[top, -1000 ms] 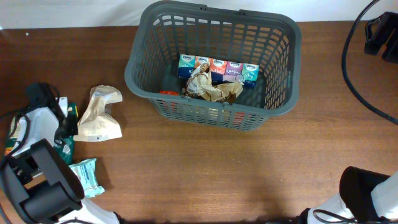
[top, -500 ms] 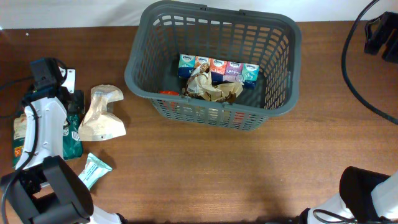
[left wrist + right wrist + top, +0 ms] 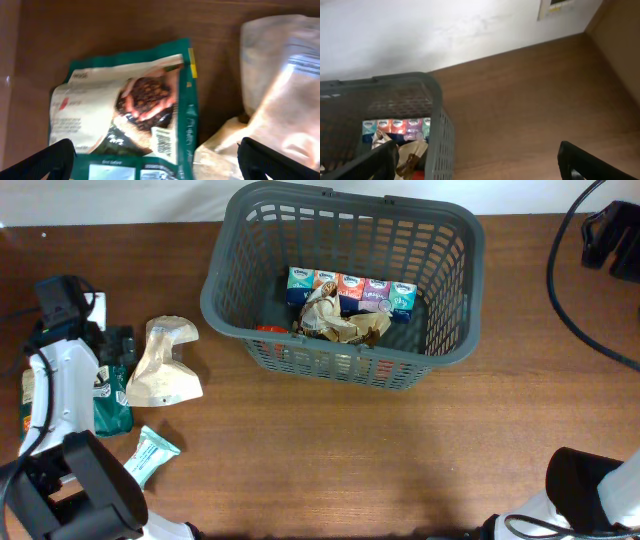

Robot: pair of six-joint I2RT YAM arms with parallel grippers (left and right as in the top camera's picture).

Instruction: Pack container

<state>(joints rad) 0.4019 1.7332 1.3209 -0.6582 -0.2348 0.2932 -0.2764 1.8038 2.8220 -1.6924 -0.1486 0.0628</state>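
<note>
Brown wooden table [image 3: 400, 450], white wall [image 3: 420, 30] behind its far edge. Left gripper [image 3: 159, 164] is seen spread wide, both dark fingertips at the lower corners of the wrist view, nothing held between them. Beneath it a green pack [image 3: 130, 115] is laid flat on the wood, printed with hands cupping something dark brown; whether the fingertips touch it cannot be told. Just to that gripper's right a beige pouch [image 3: 280, 85] is found, its lower edge meeting the green pack's edge. From overhead the left gripper [image 3: 112, 345] is placed over the upper end of the green pack [image 3: 110, 408], with the beige pouch [image 3: 160, 365] just beside it on the side toward the container. A teal packet [image 3: 150, 455] is noted nearer the arm's base than the gripper, apart from the other two. The container [image 3: 470, 240] is set well to the right of the left gripper, upright on the table, toward the far edge. Inside it a row of small tissue packs [image 3: 350, 290] is lined along the far side of the floor, a crumpled wrapper [image 3: 340, 322] is laid against them, and a red item [image 3: 270, 330] is glimpsed at the near left corner, mostly hidden by the lattice

Right gripper [image 3: 480, 165] is likewise spread wide and empty, held above bare wood. The container [image 3: 382, 82] is seen ahead and to its left, well apart, with the tissue packs [image 3: 395, 125] visible over the rim. A black cable [image 3: 565, 300] is draped over the table's far right corner
</note>
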